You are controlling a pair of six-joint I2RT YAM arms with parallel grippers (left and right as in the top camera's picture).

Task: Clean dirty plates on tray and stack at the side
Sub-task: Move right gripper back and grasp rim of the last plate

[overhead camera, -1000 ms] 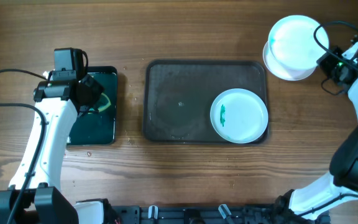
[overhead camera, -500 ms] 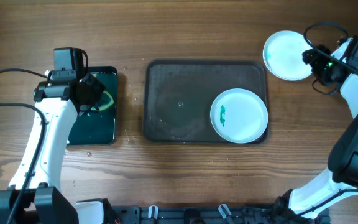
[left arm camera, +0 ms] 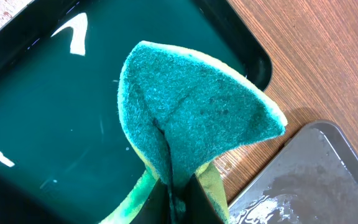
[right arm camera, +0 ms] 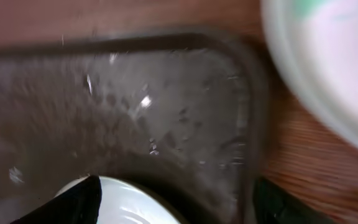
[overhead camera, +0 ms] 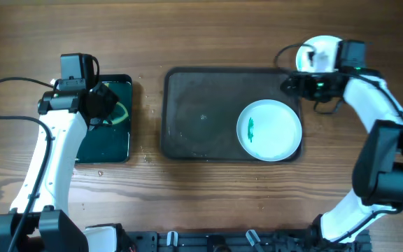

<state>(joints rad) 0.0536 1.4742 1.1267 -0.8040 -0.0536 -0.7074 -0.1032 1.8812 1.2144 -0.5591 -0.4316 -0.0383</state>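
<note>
On the right half of the dark tray [overhead camera: 201, 112] lies a white plate [overhead camera: 275, 133] with a small green smear [overhead camera: 250, 128]. A stack of two white plates [overhead camera: 315, 50] rests on the table just past the tray's far right corner, partly hidden by my right arm. My right gripper [overhead camera: 290, 84] hovers open over that corner with nothing in it. The blurred right wrist view shows its fingers [right arm camera: 73, 205] spread wide above the tray plate's rim [right arm camera: 129, 202], with the side plates [right arm camera: 334, 68] at upper right. My left gripper [left arm camera: 176, 202] is shut on a folded green cloth [left arm camera: 191, 118].
A small glossy black tray [overhead camera: 107, 143] holding water sits left of the dark tray; the cloth [overhead camera: 119, 114] hangs over it. The dark tray's surface [right arm camera: 135, 106] is wet with droplets. Bare wooden table lies around both trays.
The right gripper has let go of the plate it set down at the side, opened, and swung left to the tray's far right corner. The left arm has not moved.
</note>
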